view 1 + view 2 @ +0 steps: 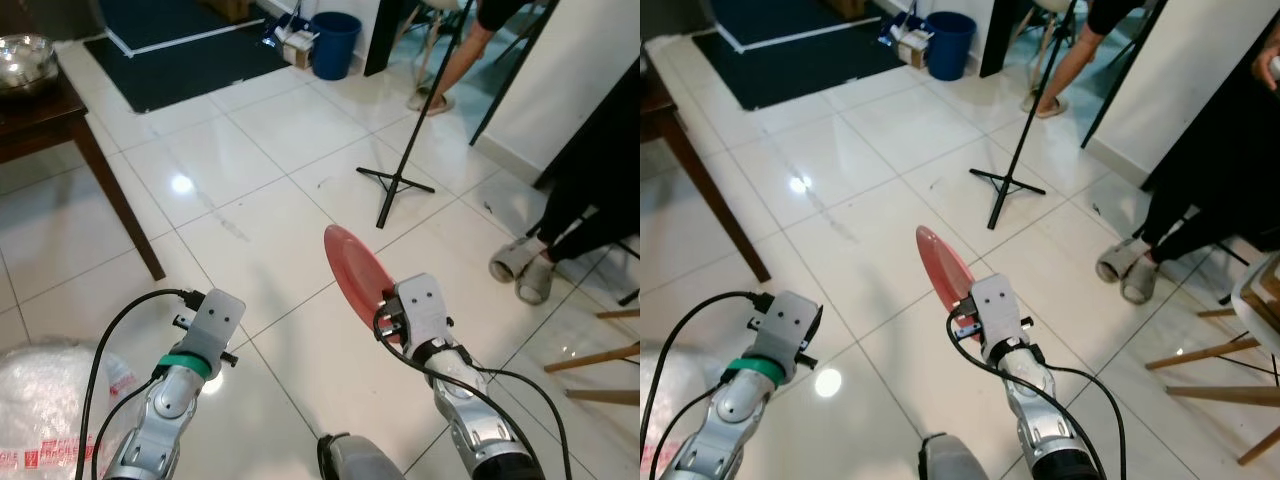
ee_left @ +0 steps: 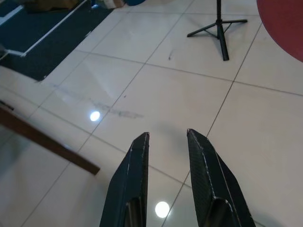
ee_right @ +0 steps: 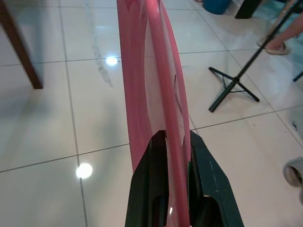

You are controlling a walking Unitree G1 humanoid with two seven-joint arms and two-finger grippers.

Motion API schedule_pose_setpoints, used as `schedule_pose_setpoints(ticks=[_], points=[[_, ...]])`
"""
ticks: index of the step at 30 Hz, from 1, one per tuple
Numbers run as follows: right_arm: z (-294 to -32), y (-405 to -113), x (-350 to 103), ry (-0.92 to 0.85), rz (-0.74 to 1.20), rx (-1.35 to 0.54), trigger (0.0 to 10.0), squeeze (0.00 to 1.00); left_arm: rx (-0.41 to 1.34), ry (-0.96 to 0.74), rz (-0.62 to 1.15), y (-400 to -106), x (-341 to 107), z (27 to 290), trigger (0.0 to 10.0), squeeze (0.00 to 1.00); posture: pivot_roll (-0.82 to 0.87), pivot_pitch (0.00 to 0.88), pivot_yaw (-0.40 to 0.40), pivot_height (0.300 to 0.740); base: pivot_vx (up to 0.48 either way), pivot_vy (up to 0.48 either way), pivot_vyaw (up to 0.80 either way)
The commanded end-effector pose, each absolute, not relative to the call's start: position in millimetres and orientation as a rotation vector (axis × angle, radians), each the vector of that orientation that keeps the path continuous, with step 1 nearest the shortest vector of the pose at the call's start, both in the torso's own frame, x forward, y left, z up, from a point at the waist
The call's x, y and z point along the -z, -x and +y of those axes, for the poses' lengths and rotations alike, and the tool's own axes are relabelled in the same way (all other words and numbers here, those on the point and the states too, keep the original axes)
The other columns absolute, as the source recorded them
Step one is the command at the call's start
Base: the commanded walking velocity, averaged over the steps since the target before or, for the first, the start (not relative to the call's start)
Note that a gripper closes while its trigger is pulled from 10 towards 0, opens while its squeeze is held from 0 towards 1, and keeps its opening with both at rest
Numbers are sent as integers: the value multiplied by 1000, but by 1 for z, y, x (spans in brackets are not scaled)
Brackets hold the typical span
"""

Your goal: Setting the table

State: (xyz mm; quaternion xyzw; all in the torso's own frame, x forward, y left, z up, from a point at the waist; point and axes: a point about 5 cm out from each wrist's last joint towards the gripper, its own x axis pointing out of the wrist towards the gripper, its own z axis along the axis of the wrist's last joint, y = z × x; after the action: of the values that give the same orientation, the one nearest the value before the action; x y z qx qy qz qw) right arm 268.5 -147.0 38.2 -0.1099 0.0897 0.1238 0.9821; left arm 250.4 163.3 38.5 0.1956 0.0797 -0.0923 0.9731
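A steel bowl (image 1: 22, 60) sits on the dark wooden counter (image 1: 40, 125) at far left, and a clear plastic bag (image 1: 45, 410) lies on the tiled floor (image 1: 230, 180) below it. The left gripper (image 2: 168, 142) hangs over bare tiles just right of the counter leg, its fingers (image 2: 132, 179) parted with nothing between them. Further right, the right gripper (image 3: 173, 142) is raised over the floor with its fingers (image 3: 210, 184) clamped on the rim of a red plate (image 1: 352, 272), which stands on edge and points away from the robot. Beyond the plate stands a black tripod stand (image 1: 398, 180), with a blue bin (image 1: 335, 42) near a dark mat (image 1: 180, 45). At far right are a person's slippered feet (image 1: 522, 268) and wooden chair legs (image 1: 600, 372).
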Motion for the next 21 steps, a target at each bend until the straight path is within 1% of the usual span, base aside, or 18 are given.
schedule_pose_setpoints(ticks=[1,21], points=[[-150,-269,-37,220,178,-238,10000,0,194,-406,170,-249,-34,162,10000,0,-139,0,7,740,480,0,0],[-151,-269,-35,219,175,-230,10000,0,207,-400,148,-252,-34,160,10000,0,-144,0,9,740,480,0,0]])
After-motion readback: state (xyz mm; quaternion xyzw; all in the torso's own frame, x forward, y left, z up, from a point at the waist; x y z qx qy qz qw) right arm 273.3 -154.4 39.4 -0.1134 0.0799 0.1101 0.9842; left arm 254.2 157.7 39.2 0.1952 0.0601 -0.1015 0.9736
